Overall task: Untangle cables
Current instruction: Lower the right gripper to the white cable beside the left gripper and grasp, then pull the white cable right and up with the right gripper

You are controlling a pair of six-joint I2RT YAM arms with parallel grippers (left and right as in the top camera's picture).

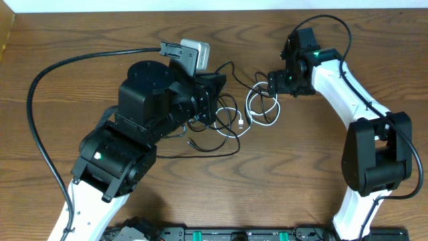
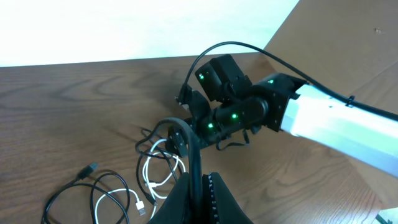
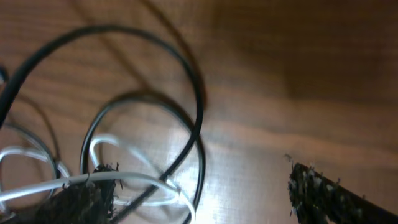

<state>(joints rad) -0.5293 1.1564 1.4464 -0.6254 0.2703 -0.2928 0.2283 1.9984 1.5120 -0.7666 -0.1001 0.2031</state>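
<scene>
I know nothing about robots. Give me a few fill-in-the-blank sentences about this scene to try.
The left gripper pinches a cable coloured ___. The right gripper has its jaws ___. The palest cable is ___. The table is made of ___.
Answers: black, open, white, wood.

Layout of the table point(image 1: 80, 40), overhead view. The cable tangle lay at mid-table, between the left gripper point(image 1: 215, 86) on its left and the right gripper point(image 1: 273, 83) on its right. The short coiled cable point(image 1: 249, 107) formed the tangle's right side, its far rim beneath the right gripper and one strand crossing a fingertip point(image 3: 81, 193). The long cables point(image 1: 221, 130) looped leftward and toward the front edge, overlapping the coil's left rim. One rose from between the left gripper's closed fingers.
</scene>
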